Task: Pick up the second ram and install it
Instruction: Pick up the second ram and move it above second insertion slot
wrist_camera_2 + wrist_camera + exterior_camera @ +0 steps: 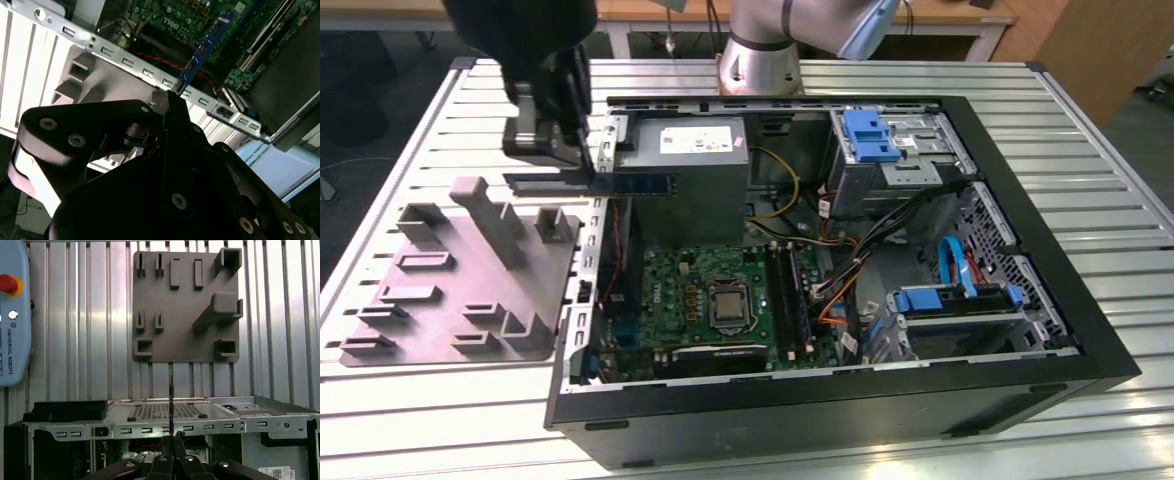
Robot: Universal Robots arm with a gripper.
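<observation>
My black gripper (571, 165) hangs above the edge of the open computer case on the exterior view's left, shut on the second ram (644, 184). The long dark blue stick is held level, one end over the grey tray (467, 270), the other in front of the grey power supply (683, 165). In the second wrist view the ram (202, 50) sticks out from my gripper (172, 99) towards the green motherboard (165, 12). In the first wrist view the ram (171, 400) shows edge-on as a thin line above my gripper (173, 437).
On the motherboard (707, 290) lie the silver processor socket (727, 300) and the long memory slots (787, 290). Cables (841, 270) and blue drive bays (870, 135) fill the case towards the exterior view's right. A teach pendant (12, 315) lies beside the tray (185, 305).
</observation>
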